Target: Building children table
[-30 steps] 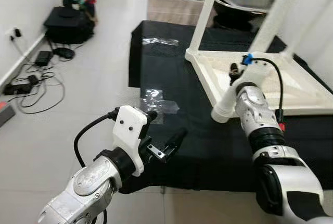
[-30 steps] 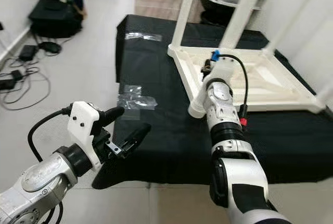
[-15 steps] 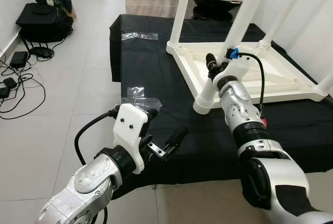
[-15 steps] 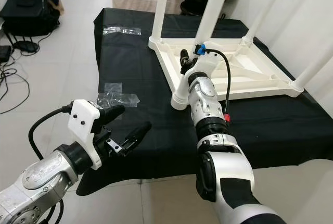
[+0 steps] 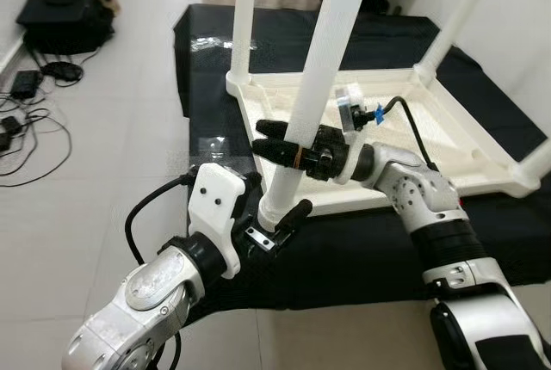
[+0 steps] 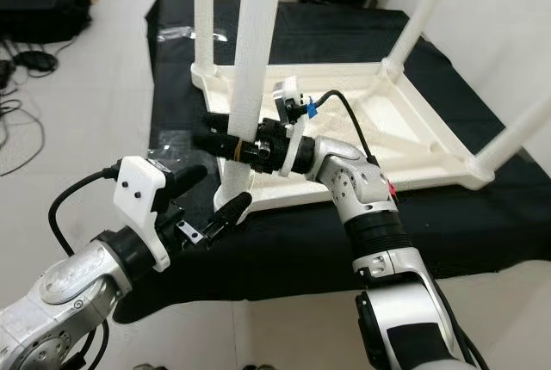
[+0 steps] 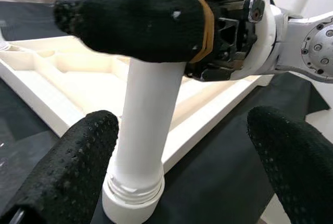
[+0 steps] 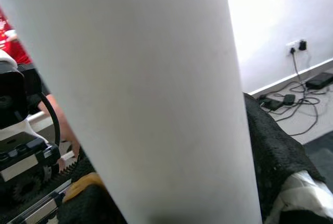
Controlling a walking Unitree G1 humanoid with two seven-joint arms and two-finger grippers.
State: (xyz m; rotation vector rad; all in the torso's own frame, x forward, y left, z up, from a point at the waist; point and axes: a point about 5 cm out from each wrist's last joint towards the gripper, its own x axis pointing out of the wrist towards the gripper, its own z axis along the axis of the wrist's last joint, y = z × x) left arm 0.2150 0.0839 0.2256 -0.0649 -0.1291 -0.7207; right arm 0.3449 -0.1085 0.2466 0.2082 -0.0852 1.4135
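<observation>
The white children's table (image 5: 413,133) lies upside down on a black cloth (image 5: 362,249), legs pointing up. My right gripper (image 5: 293,148) is shut on the nearest white leg (image 5: 323,60), with black fingers (image 6: 225,142) on both sides of it, partway up. The leg's ringed lower end (image 7: 132,195) stands at the table's near corner. I cannot tell whether it is seated there. My left gripper (image 5: 275,211) is open, its fingertips (image 7: 78,166) spread on either side of that lower end without touching it.
Other white legs (image 5: 244,13) rise at the far corners. Clear plastic bags (image 5: 211,43) lie on the cloth at the far left. Black bags (image 5: 65,21) and cables (image 5: 26,120) lie on the tiled floor to the left. A white wall stands on the right.
The view has shifted and come closer. My right gripper, which was beside the leg, is now shut on it. My left gripper has stayed in place, with the leg's lower end now between its fingers.
</observation>
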